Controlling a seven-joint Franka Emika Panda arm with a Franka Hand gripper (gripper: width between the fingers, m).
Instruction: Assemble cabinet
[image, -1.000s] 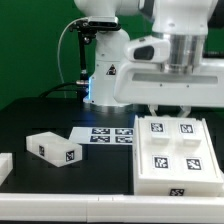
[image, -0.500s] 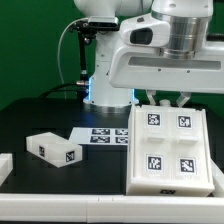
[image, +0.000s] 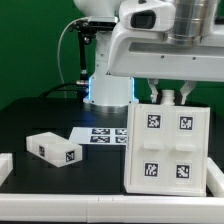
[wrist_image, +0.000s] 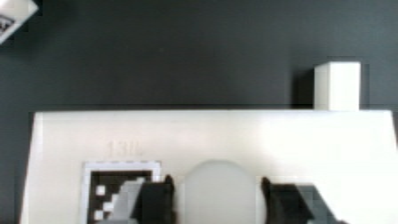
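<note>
Cabinet body (image: 167, 150): being held upright, beneath the claw (image: 167, 97).
Claw: being clenched on the knob on its top.
Loose block (image: 55, 148): being carried by the desk (image: 30, 115), apart.

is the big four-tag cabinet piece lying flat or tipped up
Tipped up, nearly upright: the cabinet piece shows its four-tag face to the exterior camera, with the gripper clasping the knob on its top.

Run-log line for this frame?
tool: shut on box top knob | box: near upright, tags toward exterior camera | block: loose, apart, exterior view's left
</note>
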